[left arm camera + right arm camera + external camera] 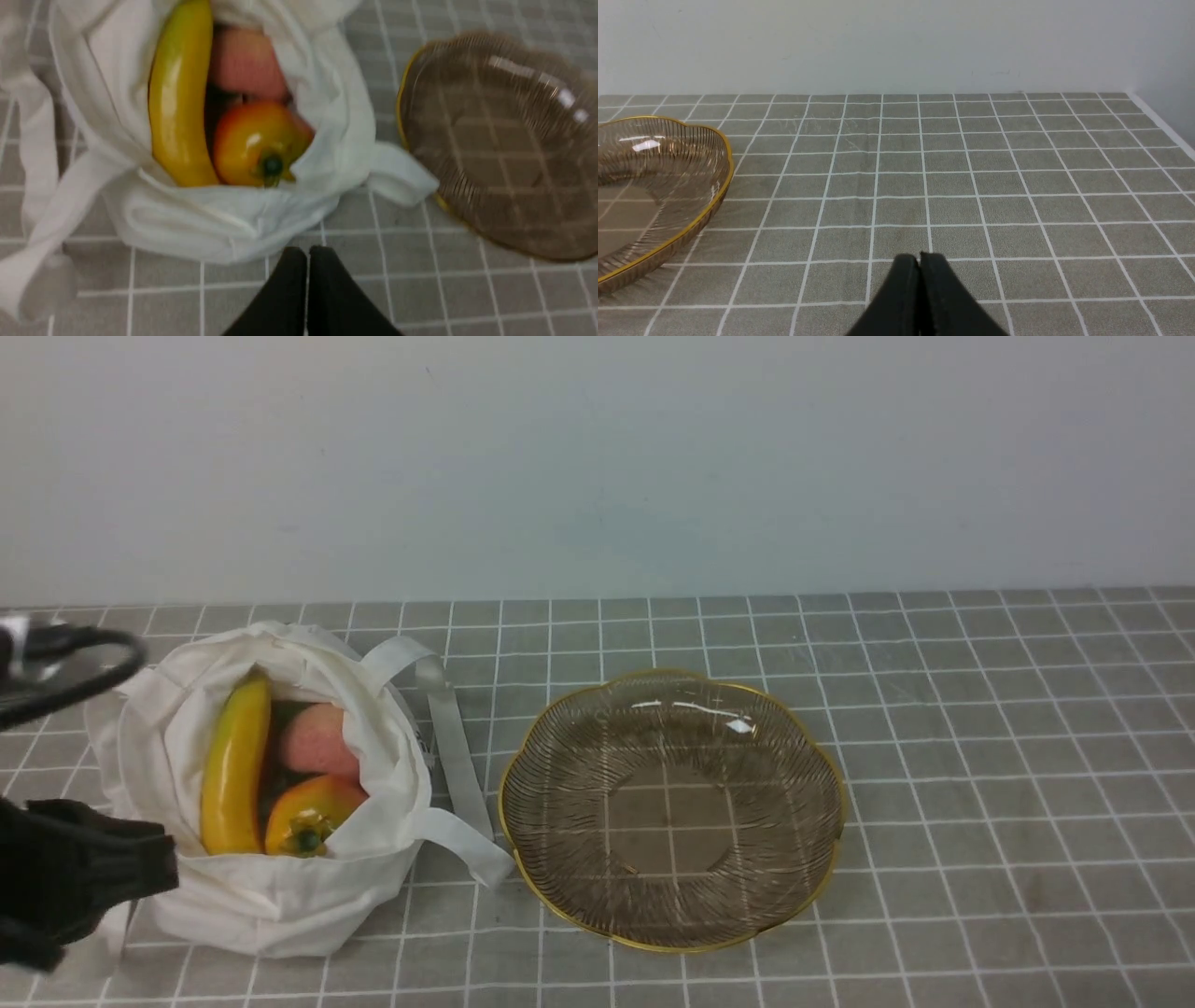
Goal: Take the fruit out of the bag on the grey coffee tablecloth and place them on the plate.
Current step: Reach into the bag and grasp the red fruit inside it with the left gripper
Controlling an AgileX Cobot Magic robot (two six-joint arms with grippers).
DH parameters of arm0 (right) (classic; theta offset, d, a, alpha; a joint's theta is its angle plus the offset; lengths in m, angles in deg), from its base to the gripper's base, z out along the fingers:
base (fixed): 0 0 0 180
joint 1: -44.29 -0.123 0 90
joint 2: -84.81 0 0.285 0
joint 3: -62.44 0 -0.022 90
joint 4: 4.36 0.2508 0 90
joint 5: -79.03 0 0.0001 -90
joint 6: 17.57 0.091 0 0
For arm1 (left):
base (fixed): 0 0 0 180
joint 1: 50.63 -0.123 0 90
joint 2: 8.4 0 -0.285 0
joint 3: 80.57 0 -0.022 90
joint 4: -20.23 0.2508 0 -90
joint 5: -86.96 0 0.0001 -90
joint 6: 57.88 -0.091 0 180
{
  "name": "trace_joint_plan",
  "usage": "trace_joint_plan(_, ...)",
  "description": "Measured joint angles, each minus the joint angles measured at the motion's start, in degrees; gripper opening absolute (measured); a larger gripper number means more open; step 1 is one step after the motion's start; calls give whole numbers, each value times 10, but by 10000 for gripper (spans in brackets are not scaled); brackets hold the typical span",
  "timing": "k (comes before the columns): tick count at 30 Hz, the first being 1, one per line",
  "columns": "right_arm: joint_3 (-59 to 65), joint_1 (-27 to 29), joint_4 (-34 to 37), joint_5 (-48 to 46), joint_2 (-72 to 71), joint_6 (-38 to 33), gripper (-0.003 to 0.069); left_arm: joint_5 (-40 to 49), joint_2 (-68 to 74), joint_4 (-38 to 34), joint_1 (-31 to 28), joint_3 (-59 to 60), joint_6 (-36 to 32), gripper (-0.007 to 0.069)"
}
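Note:
The white bag (280, 896) lies open on the left of the grey coffee tablecloth (980, 756). Inside it are the fruit: a yellow banana (233, 765), a pink peach (317, 739) and an orange-red fruit (313, 812) with a green calyx. To the bag's right stands the smoky-brown plate (672, 807), with nothing on it. My left gripper (307, 254) is shut and holds nothing; it hovers just in front of the bag (224, 219), near its front left corner (140, 873). My right gripper (919, 259) is shut over bare cloth, right of the plate (654, 186).
The bag's strap handles (453, 737) trail on the cloth between bag and plate. A black cable (65, 663) loops at the far left. A pale wall runs behind the table. The cloth's right edge (1162, 123) meets the wall.

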Motion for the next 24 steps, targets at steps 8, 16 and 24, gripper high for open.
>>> trace_joint_plan(8, 0, 0, 0, 0, 0, 0, -17, 7, 188, 13, 0, -103, -57, 21)
trace_joint_plan(16, 0, 0, 0, 0, 0, 0, -17, -19, 327, 18, 0, -174, -65, 225)
trace_joint_plan(24, 0, 0, 0, 0, 0, 0, -17, -28, 440, 19, 0, -224, -67, 505)
